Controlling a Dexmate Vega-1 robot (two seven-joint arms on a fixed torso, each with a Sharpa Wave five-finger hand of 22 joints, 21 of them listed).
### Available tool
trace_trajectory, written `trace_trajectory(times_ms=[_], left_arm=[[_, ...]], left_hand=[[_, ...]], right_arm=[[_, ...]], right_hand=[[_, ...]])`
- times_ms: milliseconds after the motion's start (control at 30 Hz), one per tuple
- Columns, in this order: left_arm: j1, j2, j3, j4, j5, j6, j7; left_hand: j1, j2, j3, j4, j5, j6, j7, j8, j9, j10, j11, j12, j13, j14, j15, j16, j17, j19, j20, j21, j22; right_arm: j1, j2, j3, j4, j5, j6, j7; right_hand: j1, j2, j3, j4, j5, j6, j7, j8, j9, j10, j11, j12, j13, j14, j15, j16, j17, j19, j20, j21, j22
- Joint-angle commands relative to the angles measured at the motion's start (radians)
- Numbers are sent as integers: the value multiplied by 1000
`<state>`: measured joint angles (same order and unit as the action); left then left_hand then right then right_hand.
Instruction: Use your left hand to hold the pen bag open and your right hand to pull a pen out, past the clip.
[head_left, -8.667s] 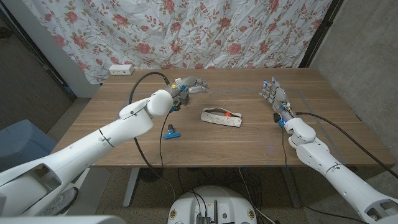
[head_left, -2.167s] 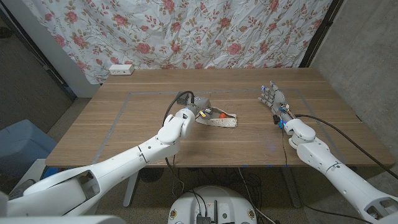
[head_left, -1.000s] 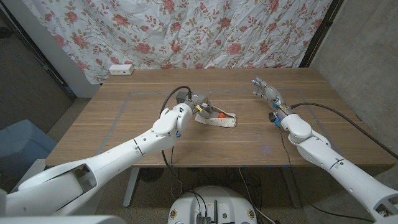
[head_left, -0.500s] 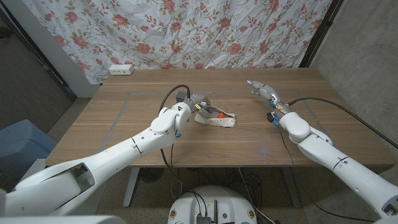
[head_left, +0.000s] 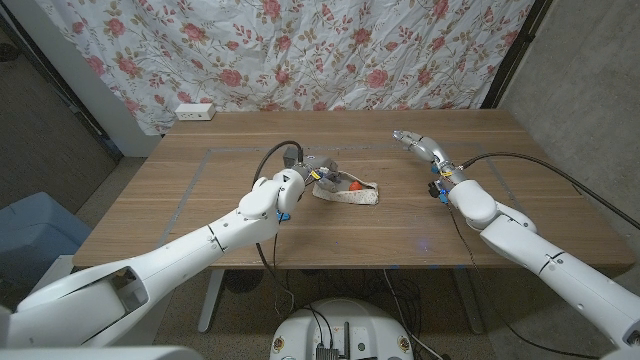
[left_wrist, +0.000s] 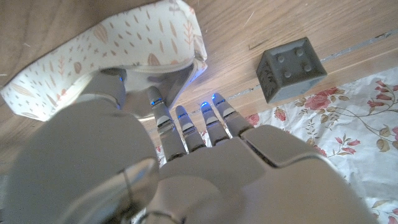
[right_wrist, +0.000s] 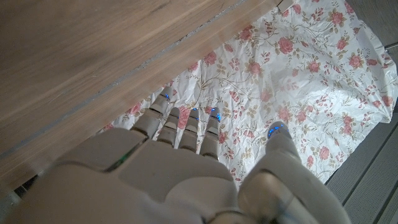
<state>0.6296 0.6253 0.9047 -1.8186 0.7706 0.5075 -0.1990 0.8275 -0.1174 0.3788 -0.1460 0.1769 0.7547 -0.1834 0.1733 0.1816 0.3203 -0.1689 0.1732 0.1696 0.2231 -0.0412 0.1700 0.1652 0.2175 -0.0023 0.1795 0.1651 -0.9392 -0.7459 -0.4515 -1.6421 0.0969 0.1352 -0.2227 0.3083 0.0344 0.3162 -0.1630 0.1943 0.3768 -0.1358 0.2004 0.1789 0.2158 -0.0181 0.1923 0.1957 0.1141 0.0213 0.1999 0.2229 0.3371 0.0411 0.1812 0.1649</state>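
The white patterned pen bag (head_left: 352, 193) lies on the wooden table (head_left: 200, 200) a little left of its middle, with something red (head_left: 356, 184) showing at its mouth. My left hand (head_left: 318, 172) is at the bag's left end. In the left wrist view, my left hand (left_wrist: 155, 130) is part open at the mouth of the pen bag (left_wrist: 106, 50), thumb and fingers apart. My right hand (head_left: 415, 143) hovers over the table to the right of the bag, apart from it. Its fingers are stretched towards the bag and hold nothing. In the right wrist view, my right hand (right_wrist: 180, 143) has its thumb spread.
A white power strip (head_left: 195, 111) lies at the table's far left edge, below the flowered curtain (head_left: 330, 50). A small grey block (left_wrist: 291, 67) stands on the table beyond my left hand's fingers. Cables trail from both wrists across the tabletop.
My right hand has swung left with its fingers turning towards the bag. My left hand, which earlier came down from above to the bag, stays at its left end.
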Motion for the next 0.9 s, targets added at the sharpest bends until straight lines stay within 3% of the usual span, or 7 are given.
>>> trace_trajectory(times_ms=[33,133,633,900], left_arm=[[19,9,-13,3,-45,-17,35],[25,9,-18,2,-56,-13,46],[28,3,-17,20,-96,-23,83],[22,0,-12,31,-106,-34,99]], left_hand=[[-8,1,-5,0,-3,-14,0,5,0,-8,10,1,4,-7,-39,0,2,-6,2,-2,4],[-11,1,-8,0,-3,-15,-2,6,0,-15,14,0,4,-9,-36,1,2,-9,3,-2,4],[-26,2,-18,1,-2,-26,-1,6,-1,-32,29,4,4,-28,-23,1,2,-27,8,-2,4],[-36,1,-24,3,-2,-35,2,5,-1,-34,30,6,4,-31,-21,2,2,-31,10,-1,4]], right_arm=[[3,-31,-11,-52,-76,-54,-9],[9,-49,-27,-87,-129,-133,-9],[22,-91,-52,-147,-235,-177,4],[41,-112,-77,-184,-296,-213,47]], right_hand=[[21,-2,5,-6,-4,17,-3,8,4,-2,3,2,-1,-1,3,4,1,-3,4,3,3],[28,-5,6,-9,-5,20,-2,8,4,-3,2,2,-1,-1,4,4,0,-4,3,3,3],[126,-40,29,-28,-6,68,15,30,11,-24,-2,-3,0,-21,14,0,-8,-20,14,1,2],[211,-53,57,-31,4,99,20,47,18,-39,7,-4,1,-33,25,0,-11,-31,21,0,2]])
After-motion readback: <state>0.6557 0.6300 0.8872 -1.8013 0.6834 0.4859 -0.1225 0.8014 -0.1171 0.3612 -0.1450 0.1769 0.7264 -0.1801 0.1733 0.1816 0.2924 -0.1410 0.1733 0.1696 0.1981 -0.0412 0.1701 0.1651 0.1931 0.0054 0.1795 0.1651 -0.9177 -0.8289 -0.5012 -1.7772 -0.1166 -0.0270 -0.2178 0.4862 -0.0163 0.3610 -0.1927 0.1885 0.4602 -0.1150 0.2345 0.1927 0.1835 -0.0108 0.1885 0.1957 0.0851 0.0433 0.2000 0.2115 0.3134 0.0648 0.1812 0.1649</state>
